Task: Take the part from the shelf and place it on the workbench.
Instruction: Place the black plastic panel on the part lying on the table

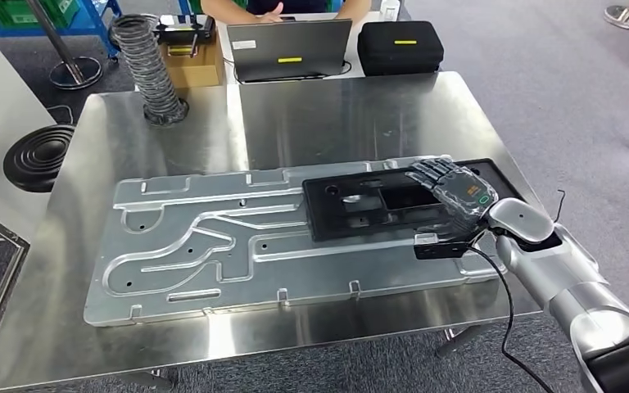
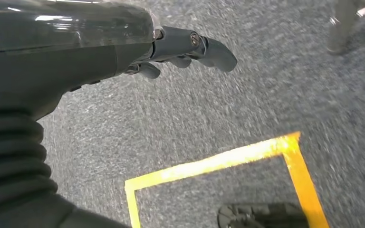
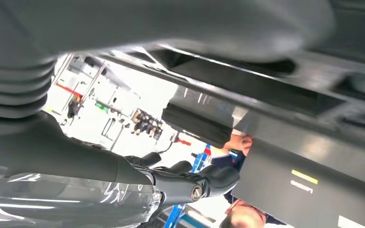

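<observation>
Left hand (image 2: 190, 50): hangs beside the body over grey carpet marked with yellow floor tape (image 2: 218, 164). Fingers loosely curled and apart, nothing in them. Judged idle, kept away from the worktop to leave the right arm room.

Worktop (image 1: 172, 115): steel, reflective. A corrugated hose (image 1: 149, 70) stands near its far left corner.

Aluminium plate (image 1: 205, 246): large machined plate with milled channels, lying flat across the middle of the worktop. Serves as the bed under the part.

Part (image 1: 377, 209): black rectangular frame with cut-outs, lying flat on the right end of the aluminium plate, long side parallel to the plate's edge. Looks fully supported, so the placing step is judged essentially done.

Right hand (image 1: 450, 190): palm down over the right end of the part, fingers stretched out and flat. No visible clasp around an edge; whether the fingertips touch the surface cannot be told from above. The right wrist view looks along the thumb and dark fingers (image 3: 185, 183) with the part's dark body close ahead. Judged a release posture: flat fingers let the frame settle without dragging it.

Background: an open laptop (image 1: 295, 49) and black case (image 1: 400, 45) on the far table; a person sits behind.
</observation>
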`<state>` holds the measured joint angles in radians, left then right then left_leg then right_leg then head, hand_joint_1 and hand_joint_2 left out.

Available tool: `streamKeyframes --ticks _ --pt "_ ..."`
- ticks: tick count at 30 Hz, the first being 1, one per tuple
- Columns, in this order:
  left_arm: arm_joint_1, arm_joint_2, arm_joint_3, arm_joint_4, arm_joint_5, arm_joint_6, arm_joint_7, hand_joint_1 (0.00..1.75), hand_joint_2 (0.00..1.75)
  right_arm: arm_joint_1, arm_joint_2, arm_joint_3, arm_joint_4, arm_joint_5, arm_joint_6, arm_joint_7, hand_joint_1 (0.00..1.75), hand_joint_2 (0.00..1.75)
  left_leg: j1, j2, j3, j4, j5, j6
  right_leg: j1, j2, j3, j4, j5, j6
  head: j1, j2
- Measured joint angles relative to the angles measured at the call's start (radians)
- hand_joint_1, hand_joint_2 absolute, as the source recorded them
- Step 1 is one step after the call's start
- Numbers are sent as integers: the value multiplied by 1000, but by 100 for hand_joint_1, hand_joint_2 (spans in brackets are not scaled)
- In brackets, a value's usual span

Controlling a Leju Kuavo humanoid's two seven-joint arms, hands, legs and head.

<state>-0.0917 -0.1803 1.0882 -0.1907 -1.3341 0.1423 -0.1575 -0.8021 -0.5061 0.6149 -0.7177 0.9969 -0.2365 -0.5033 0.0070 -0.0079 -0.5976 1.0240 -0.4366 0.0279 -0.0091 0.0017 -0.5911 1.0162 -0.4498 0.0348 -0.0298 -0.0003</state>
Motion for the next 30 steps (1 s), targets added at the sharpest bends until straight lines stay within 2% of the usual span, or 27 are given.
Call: streamKeyframes --ticks 1,2,4,5,6,7,9,11,13,15,16,17,19,20,21,22,25,28,30 --pt "0 0 1 0 2 2 0 0 0 -1 -1 -6 0 -8 3 -3 0 0 2 0 0 -2 2 5 -2 0 -12 26 -18 5 0 0" --pt "-1 1 2 0 4 3 0 0 0 -2 -1 -13 0 -15 6 -6 0 0 3 0 0 -4 4 9 -3 -1 -33 74 -46 9 0 0" --pt "1 1 4 0 6 4 0 0 0 -3 -5 -27 0 -27 10 -9 0 0 2 1 -2 -3 4 12 -5 -1 -99 214 -109 16 0 0" --pt "2 1 5 0 8 4 0 0 0 -3 -9 -34 -1 -31 13 -10 0 0 1 1 -2 -3 3 12 -5 -1 -125 267 -125 17 0 0" --pt "3 1 6 0 9 4 0 0 0 -3 -14 -41 -5 -35 16 -10 0 0 0 0 -2 -3 3 13 -4 -1 -135 286 -121 16 0 0" --pt "4 1 8 0 9 4 0 0 0 -3 -21 -48 -13 -39 20 -10 0 0 -2 0 -1 -3 3 13 -4 -1 -126 262 -98 13 0 0" --pt "4 1 12 0 11 4 0 0 0 -4 -42 -69 -45 -49 29 -6 0 0 -4 -2 1 -3 2 13 -1 -2 -61 123 -28 1 0 0" --pt "4 0 16 0 14 4 0 0 0 -6 -66 -96 -85 -59 47 -3 0 0 -8 -3 0 -2 2 9 6 -4 -10 12 10 -11 0 0" --pt "5 -1 20 0 18 6 0 0 0 -9 -85 -118 -121 -64 69 -2 0 0 -9 -2 -2 -3 3 1 12 -4 -2 -9 12 -18 0 0" --pt "5 -2 22 0 22 8 -1 0 0 -15 -102 -133 -152 -64 90 -2 0 0 -10 0 -4 1 -3 -9 7 -3 2 -20 17 -25 0 0" --pt "5 -2 23 0 23 9 -2 0 0 -21 -109 -138 -164 -64 101 -2 0 0 -10 0 -11 21 -18 -14 4 -4 6 -26 21 -30 0 0" --pt "5 -2 24 0 24 11 -3 0 0 -29 -115 -142 -174 -64 111 -2 0 0 -10 1 -27 61 -43 -19 0 -5 9 -32 23 -34 0 0" --pt "5 -2 26 0 27 12 -5 0 0 -45 -125 -145 -187 -64 127 -1 0 0 -5 2 -82 190 -109 -26 1 -6 11 -33 23 -38 0 0" --pt "5 -2 27 0 28 12 -5 0 0 -49 -130 -145 -190 -63 132 -1 0 0 -3 2 -109 250 -132 -30 1 -6 11 -32 23 -38 0 0" --pt "6 -2 28 0 29 12 -6 0 0 -51 -135 -145 -192 -63 135 -1 0 0 -1 2 -125 283 -137 -32 1 -6 11 -31 22 -38 0 0" --pt "7 -2 29 0 30 12 -6 0 0 -52 -139 -145 -193 -63 137 -1 0 0 1 2 -122 278 -124 -34 1 -6 11 -29 21 -37 0 0" --pt "7 -2 30 0 31 11 -7 0 0 -53 -147 -145 -198 -64 141 -1 0 0 5 2 -65 163 -49 -36 -1 -5 11 -20 17 -31 0 0" --pt "6 -2 30 0 31 11 -7 0 0 -54 -149 -145 -200 -64 142 -1 0 0 6 2 -50 134 -35 -36 -1 -5 11 -19 15 -30 0 0" --pt "5 -3 30 0 33 10 -7 0 0 -57 -154 -147 -204 -66 141 2 0 0 5 2 -16 68 -26 -31 1 -4 8 -11 11 -24 0 0"
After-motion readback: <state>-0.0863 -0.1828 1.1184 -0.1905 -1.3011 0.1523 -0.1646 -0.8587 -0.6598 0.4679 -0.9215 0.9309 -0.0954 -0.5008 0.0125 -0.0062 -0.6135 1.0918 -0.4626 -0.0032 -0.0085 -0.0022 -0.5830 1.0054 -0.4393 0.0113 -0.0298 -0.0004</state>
